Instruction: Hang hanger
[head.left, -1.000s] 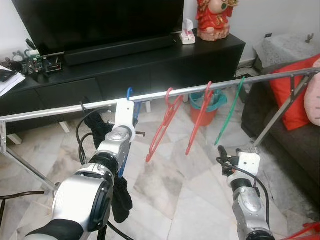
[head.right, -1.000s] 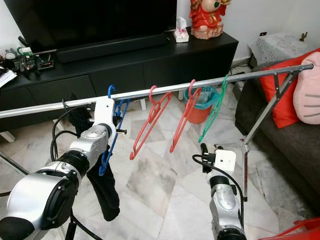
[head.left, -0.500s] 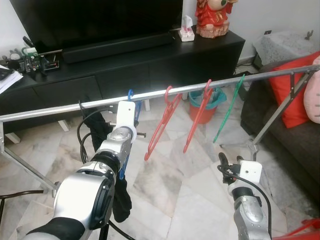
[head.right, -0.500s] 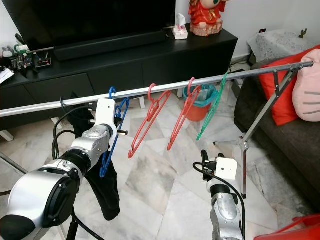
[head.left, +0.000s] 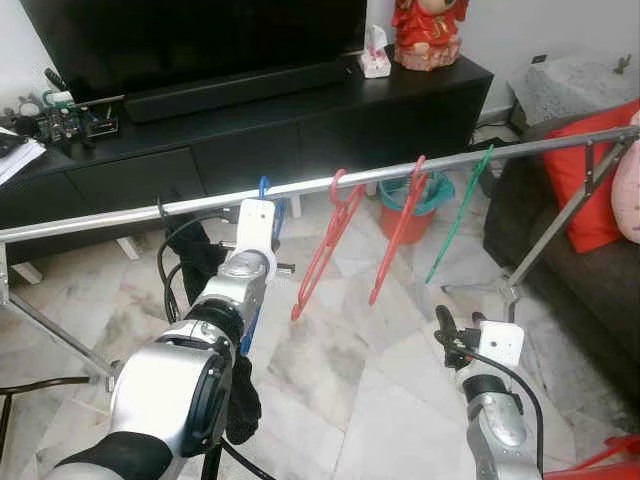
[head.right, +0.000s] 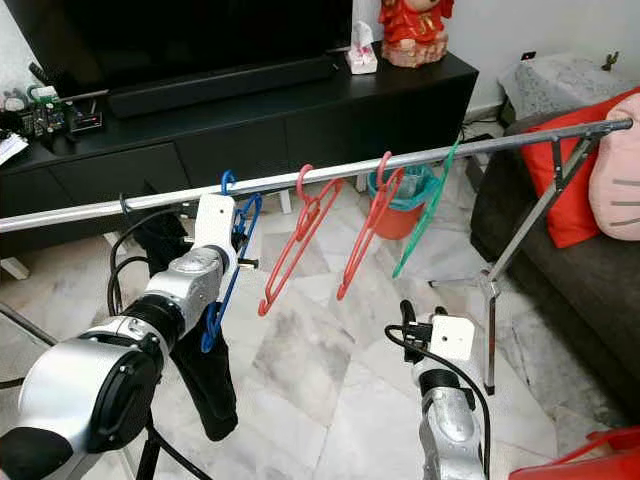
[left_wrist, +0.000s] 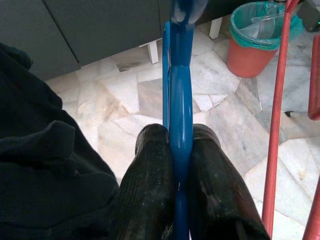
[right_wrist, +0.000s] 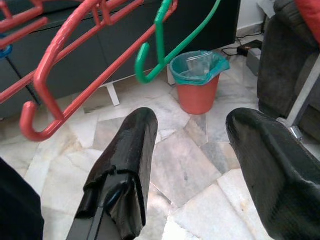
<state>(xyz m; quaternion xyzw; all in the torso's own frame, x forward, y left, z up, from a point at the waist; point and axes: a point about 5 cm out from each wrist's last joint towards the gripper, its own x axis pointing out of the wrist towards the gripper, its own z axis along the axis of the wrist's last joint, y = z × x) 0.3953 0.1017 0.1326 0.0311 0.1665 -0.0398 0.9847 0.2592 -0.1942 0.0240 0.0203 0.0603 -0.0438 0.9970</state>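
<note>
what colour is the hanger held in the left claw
Blue: a blue plastic hanger, clearest in the left wrist view, pinched by the left claw.

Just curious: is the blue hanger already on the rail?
On. The blue hanger's hook is over the metal rail, and the left gripper is shut on its body.

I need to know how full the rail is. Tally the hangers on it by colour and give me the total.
Blue hanger: 1, clamped in the left claw
Red hangers: 2
Green hanger: 1
Black hanger: 1, holding the black garment
Total: 5 hangers on the metal rail
</note>
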